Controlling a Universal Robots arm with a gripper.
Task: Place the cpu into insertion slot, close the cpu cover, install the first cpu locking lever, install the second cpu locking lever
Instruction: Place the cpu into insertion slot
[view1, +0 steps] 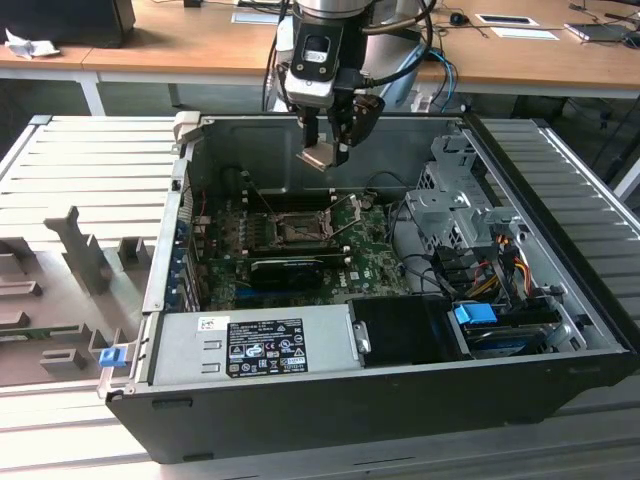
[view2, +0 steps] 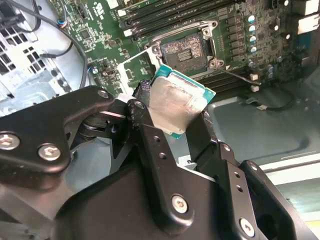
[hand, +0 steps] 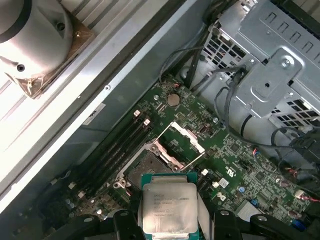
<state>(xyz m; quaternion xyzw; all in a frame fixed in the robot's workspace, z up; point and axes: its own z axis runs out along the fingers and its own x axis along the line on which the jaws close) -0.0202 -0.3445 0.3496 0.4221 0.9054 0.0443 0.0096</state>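
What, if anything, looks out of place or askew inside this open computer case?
The cpu sits tilted in the gripper above the motherboard, not in the insertion slot. The cpu cover stands flipped up beside the bare slot. Both fit work under way; nothing looks damaged or spilled.

cpu (hand: 167, 210): showing silvery-beige face, teal-green edging
insertion slot (view2: 182, 50): showing dark fine grid, silvery rim
motherboard (hand: 240, 155): reading green
gripper (view1: 328, 148): appearing black
power supply (view1: 250, 345): showing grey, black label
drive clip (view1: 475, 313): showing blue
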